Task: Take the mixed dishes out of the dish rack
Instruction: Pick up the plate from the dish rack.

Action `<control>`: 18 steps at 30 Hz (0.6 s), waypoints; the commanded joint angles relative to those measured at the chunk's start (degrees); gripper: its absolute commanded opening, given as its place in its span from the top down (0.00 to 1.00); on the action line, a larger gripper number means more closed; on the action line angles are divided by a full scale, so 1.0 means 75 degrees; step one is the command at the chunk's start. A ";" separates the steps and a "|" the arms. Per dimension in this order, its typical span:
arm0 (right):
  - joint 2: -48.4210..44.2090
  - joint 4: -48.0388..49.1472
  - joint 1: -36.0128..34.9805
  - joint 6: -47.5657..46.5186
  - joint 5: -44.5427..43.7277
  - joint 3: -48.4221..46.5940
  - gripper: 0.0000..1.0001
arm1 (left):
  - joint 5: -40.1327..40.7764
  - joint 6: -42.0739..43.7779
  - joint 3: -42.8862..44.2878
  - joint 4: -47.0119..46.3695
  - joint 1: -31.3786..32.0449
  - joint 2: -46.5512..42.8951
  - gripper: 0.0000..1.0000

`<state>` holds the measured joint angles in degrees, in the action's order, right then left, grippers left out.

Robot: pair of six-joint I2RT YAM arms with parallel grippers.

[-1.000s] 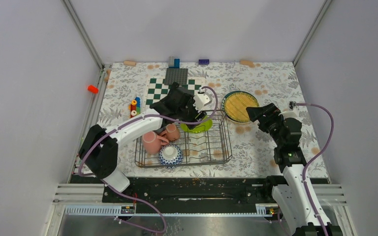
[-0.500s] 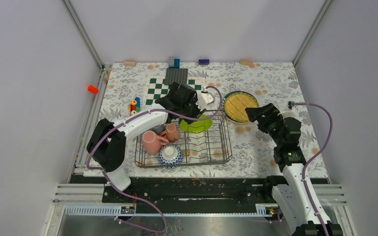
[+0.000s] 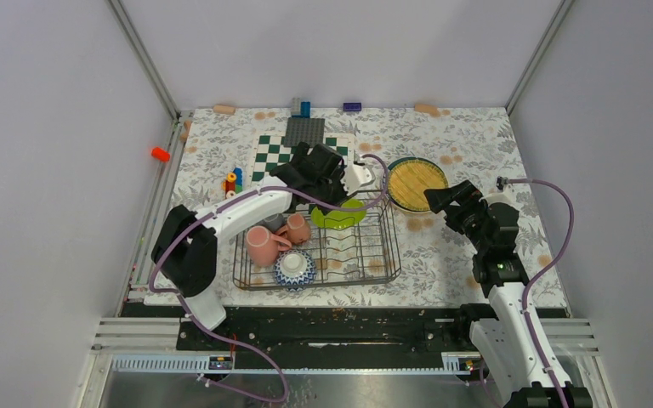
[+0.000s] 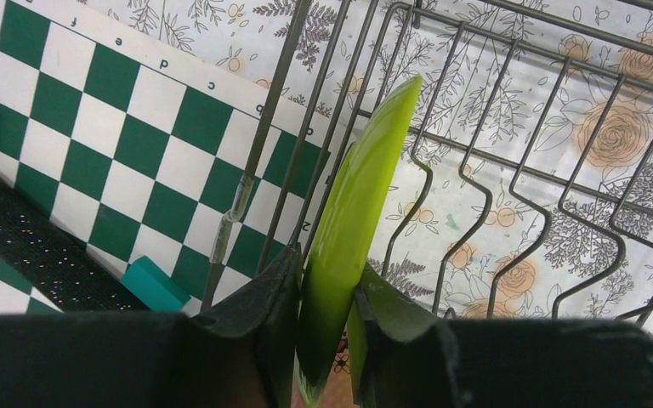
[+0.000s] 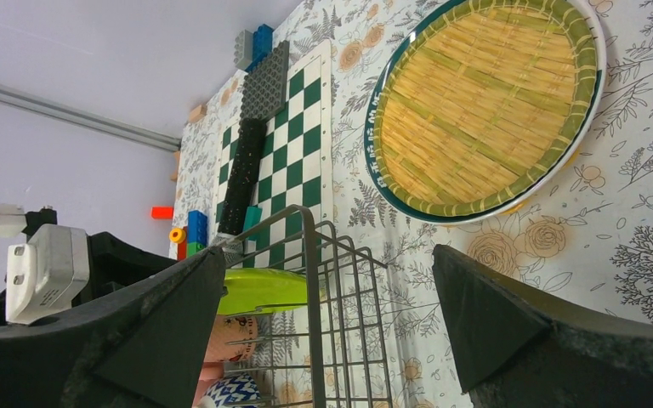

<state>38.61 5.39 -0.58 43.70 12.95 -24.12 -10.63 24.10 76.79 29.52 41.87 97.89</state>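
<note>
The dark wire dish rack (image 3: pixel 374 270) holds a large pink mug (image 3: pixel 261 246), a small salmon mug (image 3: pixel 296 229), a grey cup (image 3: pixel 272 223) and a blue-white patterned bowl (image 3: pixel 294 269). My left gripper (image 3: pixel 333 204) is shut on the rim of the lime-green plate (image 3: pixel 340 216), which stands on edge among the prongs in the left wrist view (image 4: pixel 360 200). The yellow-orange plate with a teal rim (image 3: pixel 414 183) lies on the table right of the rack and fills the top of the right wrist view (image 5: pixel 485 106). My right gripper (image 3: pixel 444 198) is open and empty beside it.
A green-and-white checkered board (image 3: pixel 282 155) with a dark grey block lies behind the rack. Colourful toy blocks (image 3: pixel 233 183) stand left of it; more blocks (image 3: pixel 300 108) line the back edge. An orange piece (image 3: pixel 161 154) sits on the left rail.
My left gripper has barely moved but has closed on the lime-green plate, which still stands at the rack's far edge. My right gripper has barely shifted.
</note>
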 commanded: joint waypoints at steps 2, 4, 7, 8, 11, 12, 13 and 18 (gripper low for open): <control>-0.0111 0.0099 0.0024 -0.0147 -0.0110 -0.0157 0.01 | 0.0491 0.0334 0.0620 0.0557 0.0333 -0.0109 1.00; -0.0153 0.0112 0.0030 -0.0153 -0.0089 -0.0140 0.01 | 0.0718 0.0431 0.0700 0.0627 0.0489 -0.0162 1.00; -0.0250 0.0114 0.0030 -0.0154 -0.0135 -0.0105 0.01 | 0.1015 0.0465 0.0780 0.0658 0.0626 -0.0252 1.00; -0.0275 0.0114 0.0027 -0.0157 -0.0160 -0.0095 0.01 | 0.1095 0.0467 0.0815 0.0658 0.0658 -0.0289 1.00; -0.0347 0.0114 0.0030 -0.0166 -0.0194 -0.0076 0.01 | 0.1380 0.0492 0.0879 0.0712 0.0796 -0.0419 1.00; -0.0370 0.0120 0.0020 -0.0173 -0.0192 -0.0077 0.01 | 0.1565 0.0520 0.0914 0.0751 0.0839 -0.0474 1.00; -0.0388 0.0125 0.0029 -0.0185 -0.0192 -0.0065 0.01 | 0.1725 0.0536 0.0950 0.0797 0.0894 -0.0524 1.00; -0.0463 0.0219 0.0024 -0.0157 -0.0192 0.0003 0.01 | 0.2009 0.0603 0.1063 0.0869 0.1021 -0.1004 1.00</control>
<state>36.16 5.39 -0.58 43.33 12.62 -24.12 1.98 29.02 81.25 35.29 48.60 96.36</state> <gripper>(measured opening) 0.990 0.161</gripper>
